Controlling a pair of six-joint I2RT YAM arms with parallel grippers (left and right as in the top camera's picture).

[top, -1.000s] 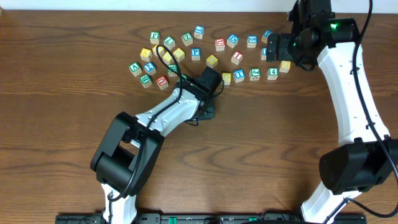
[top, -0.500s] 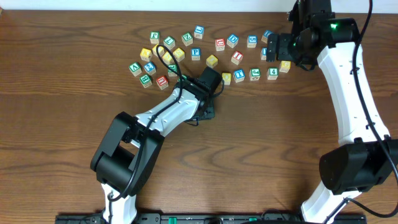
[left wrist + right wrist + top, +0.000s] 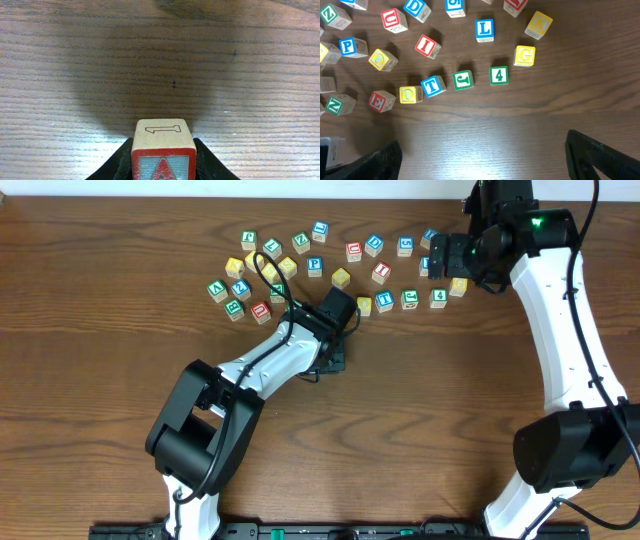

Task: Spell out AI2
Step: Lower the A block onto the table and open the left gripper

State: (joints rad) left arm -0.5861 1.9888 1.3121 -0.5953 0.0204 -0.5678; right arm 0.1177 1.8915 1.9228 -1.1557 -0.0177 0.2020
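**K:** Overhead first. Left gripper [image 3: 334,361] is well left of the 4 block [image 3: 438,298] and nearer the front, over bare table [image 3: 100,330]. I can't tell its grip from up here.

**M:** Right gripper?

**K:** It hangs just beyond the 4 block, above the scatter. Its opening isn't readable here either.

**M:** Left wrist view?

**K:** Pinched tight on the A block [image 3: 162,150]. The red A faces the camera and a "1" is on one side. There's only bare wood ahead, and the 4 block is out of frame.

**M:** Risk there?

**K:** If it lets go before touchdown, the block could tip and land with the 1 showing, not the A. Setting it too near the scatter also leaves no room for I and 2.

**M:** Right wrist view?

**K:** Right gripper [image 3: 485,160] is spread wide and holds nothing. The I block [image 3: 426,46] is up-left of the 4 block, with the O block [image 3: 379,59] further left.

**M:** So?

**K:** Fingers [image 3: 600,155] that wide could clip the O block on descent. I also can't pick out a 2 for sure. And both arms heading for one row could collide.
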